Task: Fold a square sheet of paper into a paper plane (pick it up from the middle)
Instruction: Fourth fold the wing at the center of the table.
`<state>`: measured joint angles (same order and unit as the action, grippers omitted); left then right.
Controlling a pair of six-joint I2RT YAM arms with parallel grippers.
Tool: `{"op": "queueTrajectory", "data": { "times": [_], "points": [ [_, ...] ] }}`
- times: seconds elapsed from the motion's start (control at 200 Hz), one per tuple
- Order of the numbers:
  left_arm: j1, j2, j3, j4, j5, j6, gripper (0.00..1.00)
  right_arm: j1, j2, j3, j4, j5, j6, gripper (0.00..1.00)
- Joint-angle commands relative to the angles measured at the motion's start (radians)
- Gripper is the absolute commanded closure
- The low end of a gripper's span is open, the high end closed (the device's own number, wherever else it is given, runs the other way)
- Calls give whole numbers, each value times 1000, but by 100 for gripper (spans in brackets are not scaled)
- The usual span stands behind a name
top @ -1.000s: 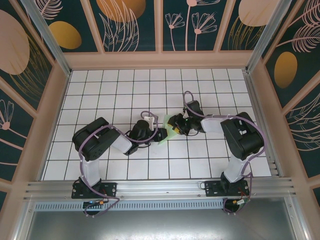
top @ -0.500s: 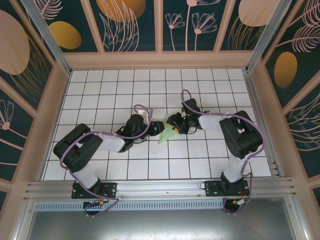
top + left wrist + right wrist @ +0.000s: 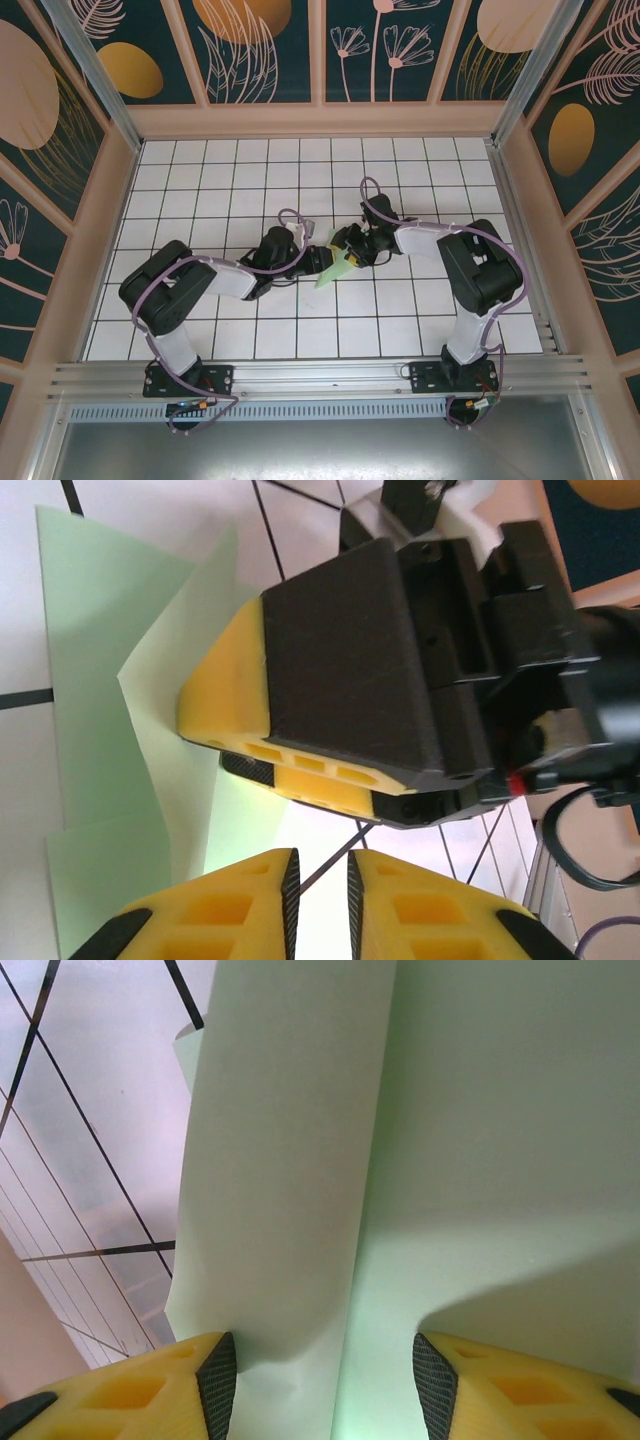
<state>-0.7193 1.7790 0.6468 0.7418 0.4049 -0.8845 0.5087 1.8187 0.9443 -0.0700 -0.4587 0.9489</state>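
Straddling a raised flap of the square sheet of paper [image 3: 290, 1160] at mid-table [image 3: 400, 320], the right gripper [image 3: 325, 1365] stands released, apparently to set the crease; the left gripper [image 3: 318, 890], nearly closed at the sheet's edge, is moving above the table, empty.

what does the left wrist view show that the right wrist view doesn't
Left wrist view: the right pincer seen from outside, black body and yellow fingers over a raised flap of the paper, plus the left pincer with its own fingers nearly together. Right wrist view: the right pincer's own fingers apart, with a fold line in the paper running up between them. Both: the mint paper on the white grid table.
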Motion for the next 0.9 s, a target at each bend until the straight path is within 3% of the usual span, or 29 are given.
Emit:
{"op": "queueTrajectory", "data": {
  "times": [0.0, 0.56, 0.896],
  "points": [
    [-5, 28, 35, -42, 19, 21, 78, 8, 111, -49, -136, 130, 1, 45],
    [-5, 59, 57, -151, -80, 39, 81, 11, 123, -44, -175, 160, -16, 46],
    [-2, 68, 62, -166, -83, 46, 82, 16, 167, -26, -224, 193, -16, 55]
  ]
}}
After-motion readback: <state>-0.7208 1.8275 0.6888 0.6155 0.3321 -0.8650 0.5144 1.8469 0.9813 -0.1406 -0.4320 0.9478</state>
